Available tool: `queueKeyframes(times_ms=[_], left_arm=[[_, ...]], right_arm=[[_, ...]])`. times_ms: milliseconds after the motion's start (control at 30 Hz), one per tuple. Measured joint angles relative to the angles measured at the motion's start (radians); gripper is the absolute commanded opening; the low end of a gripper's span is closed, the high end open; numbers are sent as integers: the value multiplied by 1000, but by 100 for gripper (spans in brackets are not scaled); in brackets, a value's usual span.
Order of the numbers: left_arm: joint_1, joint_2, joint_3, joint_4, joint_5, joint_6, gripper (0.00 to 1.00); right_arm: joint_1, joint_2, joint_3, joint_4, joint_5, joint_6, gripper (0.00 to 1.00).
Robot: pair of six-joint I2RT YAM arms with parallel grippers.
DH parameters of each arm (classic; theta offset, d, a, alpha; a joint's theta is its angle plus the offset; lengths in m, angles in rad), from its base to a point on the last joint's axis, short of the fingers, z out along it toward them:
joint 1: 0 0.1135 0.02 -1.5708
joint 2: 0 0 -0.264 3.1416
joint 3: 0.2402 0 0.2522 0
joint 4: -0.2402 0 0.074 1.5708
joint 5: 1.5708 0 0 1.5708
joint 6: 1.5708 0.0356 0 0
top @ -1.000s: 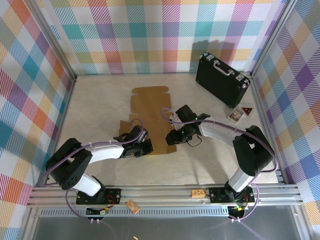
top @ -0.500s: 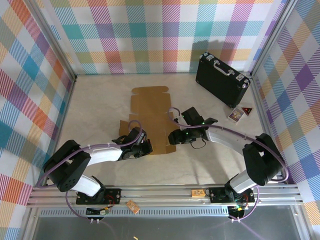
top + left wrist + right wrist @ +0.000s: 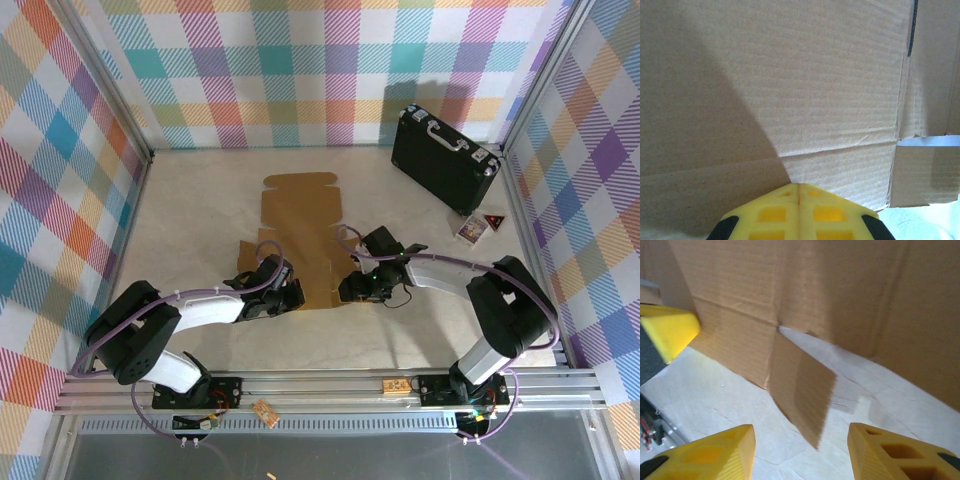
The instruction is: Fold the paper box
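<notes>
Now the paper box [image 3: 298, 225] lies flat, left of the black case [image 3: 445, 160], with your closed left gripper [image 3: 799, 195] pinching its near edge. Your right gripper [image 3: 800, 440] is open and empty before its corner flap [image 3: 802, 392]; a skewed pinch could crease it.

the paper box [image 3: 300, 225] lies unfolded on the table (plain brown corrugated cardboard), one small near flap lifted

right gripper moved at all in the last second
Yes. The right gripper has shifted toward the near edge, away from the black case, to the paper box's near right corner.
</notes>
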Motion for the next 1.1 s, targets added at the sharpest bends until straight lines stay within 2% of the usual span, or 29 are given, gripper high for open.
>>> queueKeyframes(times_ms=[67, 433, 800, 1100], left_arm=[[-2, 0, 0, 0, -3, -3, 0], [-30, -1, 0, 1, -45, -3, 0], [-31, 0, -1, 4, -47, -13, 0], [-31, -6, -19, 34, -48, -26, 0]], right_arm=[[11, 13, 14, 12, -23, 14, 46], [104, 24, 93, 65, -35, 32, 45], [106, 128, 93, 116, -51, 76, 46], [99, 201, 108, 172, -113, 122, 47]])
